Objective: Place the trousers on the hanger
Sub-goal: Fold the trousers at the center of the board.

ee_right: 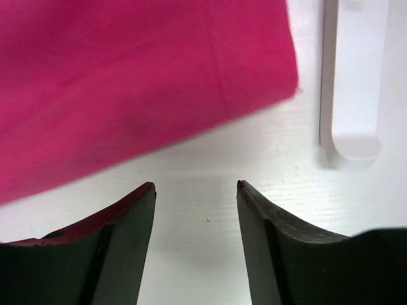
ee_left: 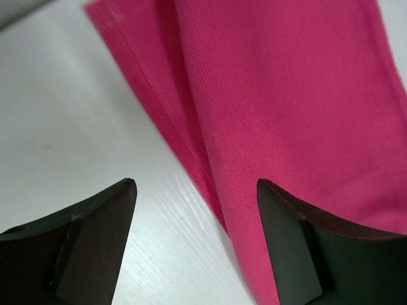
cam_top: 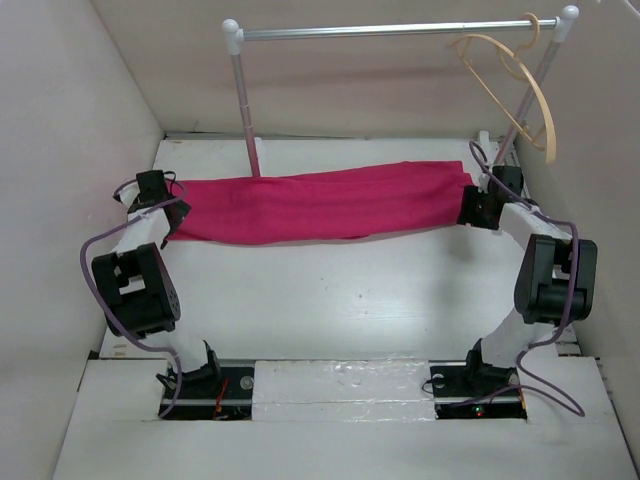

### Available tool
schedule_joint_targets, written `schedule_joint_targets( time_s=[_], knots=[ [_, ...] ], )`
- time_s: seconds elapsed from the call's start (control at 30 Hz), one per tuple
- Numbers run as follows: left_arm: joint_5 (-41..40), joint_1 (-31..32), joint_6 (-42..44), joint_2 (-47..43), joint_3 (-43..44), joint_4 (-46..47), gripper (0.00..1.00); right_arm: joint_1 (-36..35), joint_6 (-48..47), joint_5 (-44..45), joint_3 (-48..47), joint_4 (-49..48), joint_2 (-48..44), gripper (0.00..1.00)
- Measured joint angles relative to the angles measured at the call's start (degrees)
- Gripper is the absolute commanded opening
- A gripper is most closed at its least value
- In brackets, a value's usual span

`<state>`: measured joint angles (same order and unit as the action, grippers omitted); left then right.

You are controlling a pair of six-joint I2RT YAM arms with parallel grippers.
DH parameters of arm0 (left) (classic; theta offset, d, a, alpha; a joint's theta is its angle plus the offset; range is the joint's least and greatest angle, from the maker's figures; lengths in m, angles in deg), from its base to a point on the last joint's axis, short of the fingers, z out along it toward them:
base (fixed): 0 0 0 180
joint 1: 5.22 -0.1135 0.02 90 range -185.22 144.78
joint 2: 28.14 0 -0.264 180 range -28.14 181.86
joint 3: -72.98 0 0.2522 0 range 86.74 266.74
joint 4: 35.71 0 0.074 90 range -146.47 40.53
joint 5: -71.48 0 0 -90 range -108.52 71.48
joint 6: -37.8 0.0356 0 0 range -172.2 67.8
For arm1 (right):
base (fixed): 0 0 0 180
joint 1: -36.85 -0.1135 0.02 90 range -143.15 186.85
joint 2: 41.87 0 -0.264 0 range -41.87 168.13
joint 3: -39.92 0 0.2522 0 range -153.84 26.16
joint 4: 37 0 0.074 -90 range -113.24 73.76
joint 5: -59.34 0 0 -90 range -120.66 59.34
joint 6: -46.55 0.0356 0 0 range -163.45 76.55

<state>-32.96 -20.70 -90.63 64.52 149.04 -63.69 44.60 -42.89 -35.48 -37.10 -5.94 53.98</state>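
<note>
The pink trousers (cam_top: pixel 320 202) lie flat, stretched left to right across the white table. The tan wooden hanger (cam_top: pixel 515 85) hangs by its hook from the right end of the rail. My left gripper (cam_top: pixel 168 205) is open at the trousers' left end; in the left wrist view (ee_left: pixel 196 185) the cloth's edge (ee_left: pixel 286 108) lies between its jaws. My right gripper (cam_top: pixel 468 205) is open at the trousers' right end; in the right wrist view (ee_right: pixel 196 185) only bare table lies between its jaws, with the cloth's corner (ee_right: pixel 127 76) just beyond them.
The white-and-silver rail frame (cam_top: pixel 400 31) stands at the back, its left post (cam_top: pixel 246 110) just behind the trousers. Its white foot (ee_right: pixel 351 82) lies just behind the right gripper. Walls close in on both sides.
</note>
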Motion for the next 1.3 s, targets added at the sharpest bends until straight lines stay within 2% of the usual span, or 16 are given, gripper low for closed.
schedule_joint_targets(
  time_s=[0.2, 0.33, 0.4, 0.43, 0.47, 0.5, 0.53, 0.57, 0.77, 0.93, 1.1, 1.3],
  knots=[
    [5.60, 0.00, -0.07, 6.45, 0.09, 1.40, 0.70, 3.17, 6.75, -5.49, 2.25, -4.87, 5.27, 0.62],
    [6.99, 0.00, -0.44, 8.28, 0.59, 1.60, 0.64, 3.17, 12.50, -8.37, 2.25, -11.41, 8.04, 0.62],
    [7.41, 0.00, -0.92, 9.33, 1.60, 1.79, 0.47, 2.99, 15.54, -9.49, 2.34, -14.51, 9.29, 0.58],
    [7.61, 0.00, -1.03, 9.88, 2.12, 2.03, 0.24, 2.97, 17.14, -9.94, 2.38, -16.24, 9.79, 0.34],
    [7.78, 0.00, -1.16, 10.71, 2.71, 2.47, 0.24, 2.89, 18.62, -10.29, 2.38, -17.90, 10.36, 0.34],
    [7.85, 0.00, -1.55, 11.39, 3.04, 2.67, 0.16, 2.60, 19.63, -10.25, 2.45, -19.19, 10.71, 0.23],
    [7.96, 0.00, -1.73, 11.98, 3.34, 2.82, 0.02, 2.32, 21.03, -10.25, 2.71, -20.52, 11.04, 0.13],
    [8.02, 0.00, -1.90, 12.63, 3.76, 2.80, 0.00, 1.84, 22.10, -9.99, 3.04, -21.59, 11.23, 0.02],
    [6.29, 0.00, -1.05, 14.01, 6.23, 2.16, 0.00, 0.09, 23.52, -7.58, 6.14, -25.22, 9.84, 0.00],
    [3.15, 0.07, 0.37, 13.97, 6.91, 1.16, 0.00, 1.27, 20.55, -7.45, 11.76, -23.12, 1.95, 0.00],
    [0.46, 0.70, 1.16, 11.82, 6.86, -2.34, 0.00, 5.81, 15.37, -10.97, 16.68, -15.61, -8.81, 0.00],
    [0.37, 2.05, 1.07, 3.13, 4.04, -5.79, 0.00, 14.16, 8.61, -16.11, 20.74, -3.34, -21.11, 0.00]
  ],
)
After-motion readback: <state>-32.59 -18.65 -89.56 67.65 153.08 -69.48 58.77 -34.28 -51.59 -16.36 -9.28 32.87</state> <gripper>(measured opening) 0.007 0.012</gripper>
